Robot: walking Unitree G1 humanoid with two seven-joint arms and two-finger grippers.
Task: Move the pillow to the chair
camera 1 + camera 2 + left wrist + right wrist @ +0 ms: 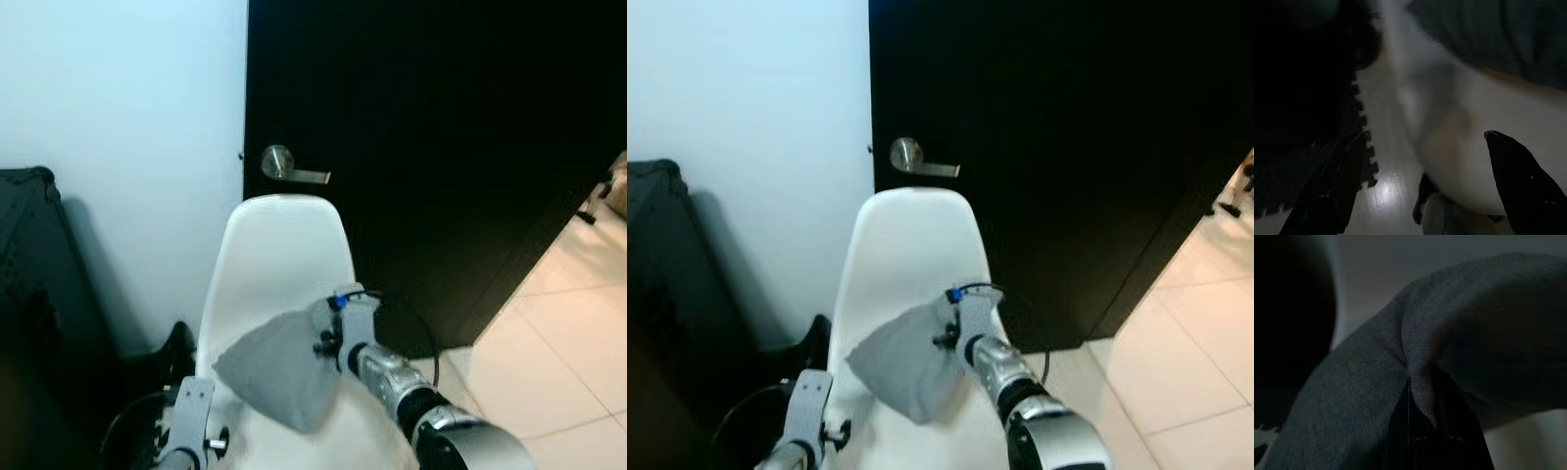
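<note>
Your right claw [1422, 431] is clamped on a fold of the grey pillow [269, 370], held just over the white chair [284, 250] seat; it looks soft, light, limp, so grip gathered fabric; your left claw [1420, 191] hangs open, empty.

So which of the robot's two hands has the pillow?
The right end effector. Its fingers are pinched shut on a fold of the grey pillow, holding it over the white chair. The left end effector is open and holds nothing.
</note>
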